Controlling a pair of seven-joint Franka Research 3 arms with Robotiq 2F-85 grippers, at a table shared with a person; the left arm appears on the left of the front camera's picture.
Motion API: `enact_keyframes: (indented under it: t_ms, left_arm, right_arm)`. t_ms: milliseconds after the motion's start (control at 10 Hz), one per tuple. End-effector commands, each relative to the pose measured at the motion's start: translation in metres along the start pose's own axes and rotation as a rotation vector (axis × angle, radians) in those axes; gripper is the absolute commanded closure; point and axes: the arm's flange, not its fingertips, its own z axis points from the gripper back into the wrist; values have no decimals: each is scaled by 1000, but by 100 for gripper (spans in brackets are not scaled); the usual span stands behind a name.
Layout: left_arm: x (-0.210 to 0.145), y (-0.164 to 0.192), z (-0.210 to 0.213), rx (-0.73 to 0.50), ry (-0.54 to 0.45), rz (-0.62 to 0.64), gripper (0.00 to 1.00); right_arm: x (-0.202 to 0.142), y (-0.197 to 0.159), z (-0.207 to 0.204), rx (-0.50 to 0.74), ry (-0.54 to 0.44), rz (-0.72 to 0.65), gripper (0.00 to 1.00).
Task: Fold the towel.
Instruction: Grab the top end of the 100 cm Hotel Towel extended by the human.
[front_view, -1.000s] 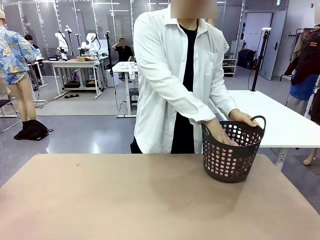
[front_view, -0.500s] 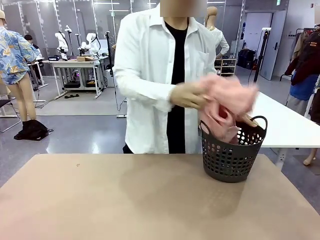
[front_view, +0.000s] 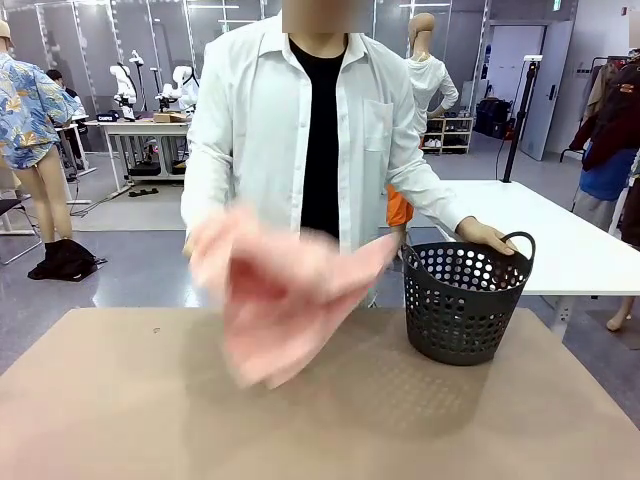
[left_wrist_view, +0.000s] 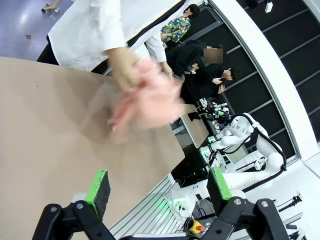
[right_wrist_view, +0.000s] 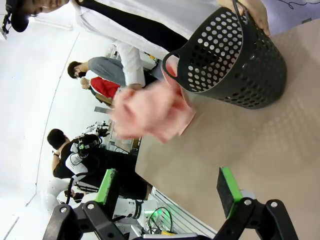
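1. Two grippers are seen from their own wrist cameras: the left gripper (left_wrist_view: 159, 186) and the right gripper (right_wrist_view: 167, 185) are both spread wide, and nothing is held between the green pads.
2. The towel (front_view: 280, 290) is held in the air by one hand of the person, over the middle of the table (front_view: 120, 400), to the left of the basket (front_view: 465, 315). It is bunched and blurred, so its edges cannot be told.
3. The other hand (front_view: 487, 236) of the person is rested on the basket rim.
4. The step in hand is judged to be the bringing of the towel to the table; no fold is made yet.
5. Next, the towel probably must be laid flat and spread, so that two corners can be pinched.
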Motion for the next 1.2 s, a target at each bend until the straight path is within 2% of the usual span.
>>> enact_keyframes:
  t_ms: [0,1100]
  left_arm:
    - [2,0,1,-20,-11,-12,0]
    - [2,0,1,-20,-11,-12,0]
  right_arm:
    - [1,1,0,8,-3,11,0]
    - [1,1,0,8,-3,11,0]
